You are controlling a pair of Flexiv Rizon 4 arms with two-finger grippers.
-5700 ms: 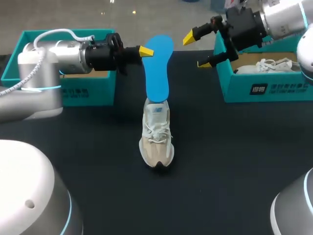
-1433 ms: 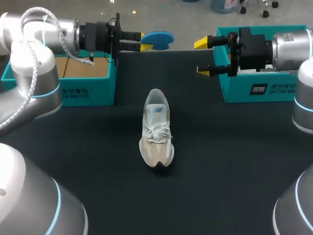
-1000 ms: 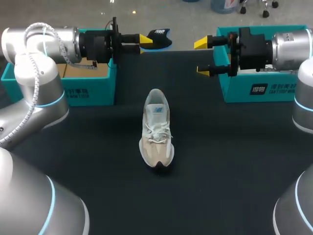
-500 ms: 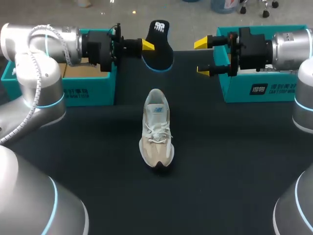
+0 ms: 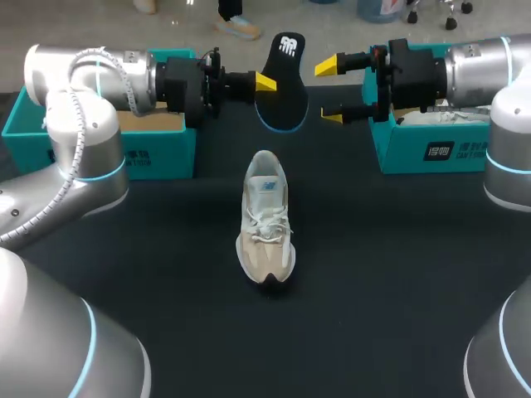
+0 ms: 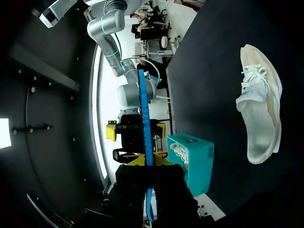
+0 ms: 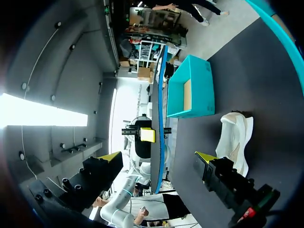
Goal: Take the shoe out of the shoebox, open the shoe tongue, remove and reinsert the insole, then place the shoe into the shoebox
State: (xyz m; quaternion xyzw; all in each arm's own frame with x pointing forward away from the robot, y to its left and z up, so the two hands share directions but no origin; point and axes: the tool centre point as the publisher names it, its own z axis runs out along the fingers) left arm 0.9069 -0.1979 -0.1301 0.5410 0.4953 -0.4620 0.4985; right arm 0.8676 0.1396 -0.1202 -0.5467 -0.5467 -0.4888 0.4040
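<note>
A beige sneaker (image 5: 265, 220) lies in the middle of the black table, toe toward me. Above the table's far edge my left gripper (image 5: 265, 81) is shut on the edge of the insole (image 5: 286, 99), whose black top side with a blue rim faces the head camera. My right gripper (image 5: 330, 89) stands open just right of the insole, fingers pointing at it, not touching. The left wrist view has the insole (image 6: 145, 118) edge-on between its own fingers (image 6: 148, 164), the sneaker (image 6: 259, 114) off to the side. Ahead of the right wrist's open fingers (image 7: 156, 156) stands the thin insole (image 7: 156, 114).
A teal shoebox (image 5: 158, 153) stands at the far left behind my left arm. Another teal shoebox (image 5: 431, 149) at the far right holds a second white shoe (image 5: 436, 116). Dark table surface surrounds the sneaker on all sides.
My left gripper has turned the insole so its black top side shows and carried it rightward. My right gripper has moved left, closer to the insole. The sneaker has stayed put.
</note>
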